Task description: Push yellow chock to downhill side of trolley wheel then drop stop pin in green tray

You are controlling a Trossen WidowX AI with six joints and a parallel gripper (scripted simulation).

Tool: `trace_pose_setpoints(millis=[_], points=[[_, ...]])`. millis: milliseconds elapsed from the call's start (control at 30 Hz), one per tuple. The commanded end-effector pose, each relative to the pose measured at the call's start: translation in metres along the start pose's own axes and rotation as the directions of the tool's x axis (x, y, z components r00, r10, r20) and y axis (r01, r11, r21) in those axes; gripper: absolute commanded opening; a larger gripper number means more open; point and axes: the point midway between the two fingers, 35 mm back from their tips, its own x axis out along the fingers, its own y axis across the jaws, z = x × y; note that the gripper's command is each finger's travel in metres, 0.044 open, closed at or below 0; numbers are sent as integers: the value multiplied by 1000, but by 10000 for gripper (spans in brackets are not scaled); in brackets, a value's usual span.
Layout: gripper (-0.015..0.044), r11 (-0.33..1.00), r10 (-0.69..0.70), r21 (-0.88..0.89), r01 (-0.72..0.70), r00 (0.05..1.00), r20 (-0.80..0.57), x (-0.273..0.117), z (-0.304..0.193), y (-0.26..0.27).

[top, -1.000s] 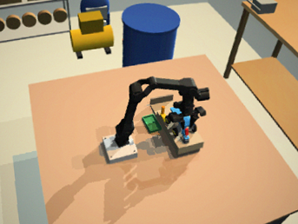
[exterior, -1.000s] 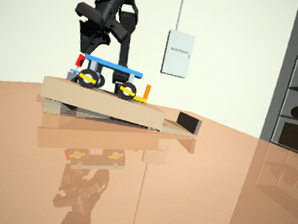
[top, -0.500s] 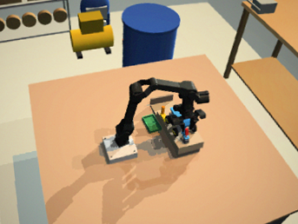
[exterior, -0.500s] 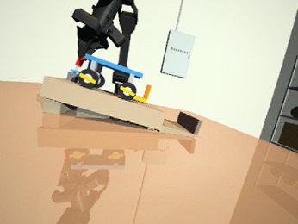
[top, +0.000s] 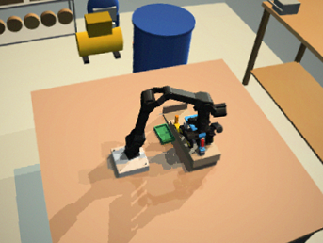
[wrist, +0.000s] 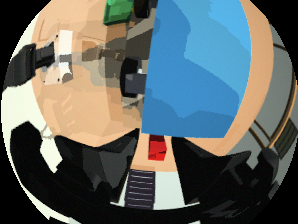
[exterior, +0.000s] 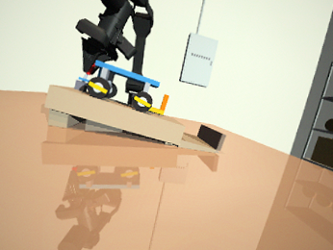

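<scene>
The blue-decked trolley (exterior: 127, 74) (wrist: 200, 75) stands on the sloping ramp (exterior: 124, 120) (top: 206, 159). The yellow chock (exterior: 157, 112) (top: 176, 119) with its orange handle (exterior: 165, 102) is at the downhill side of a lower wheel and looks close against it; exact contact cannot be told. The red-headed stop pin (wrist: 157, 148) (top: 202, 142) stands at the trolley's uphill end. My gripper (wrist: 156, 133) is partly open, pointing down there, with the red head between its spread fingers and a gap on each side. In the exterior view the fingers partly hide the pin. The green tray (top: 164, 134) (wrist: 117, 12) is beside the ramp and looks empty.
The trolley's deck edge lies right beside the fingertips. A dark end board (exterior: 211, 138) stands at the ramp's low end. The arm's white base plate (top: 130, 162) is on the table, across the tray from the ramp.
</scene>
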Motion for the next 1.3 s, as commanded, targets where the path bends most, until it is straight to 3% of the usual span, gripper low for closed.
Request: trace_pose_setpoints(millis=[0,67,233,533,1267], points=[[190,1000,1,-6,-1,1000,-4,6,-1,0],[190,1000,1,-6,-1,1000,-4,7,-1,0],[59,1000,1,0,-1,1000,0,4,0,0],[0,1000,1,0,-1,1000,0,3,0,0],[0,1000,1,-6,-1,1000,-4,-11,-1,2]])
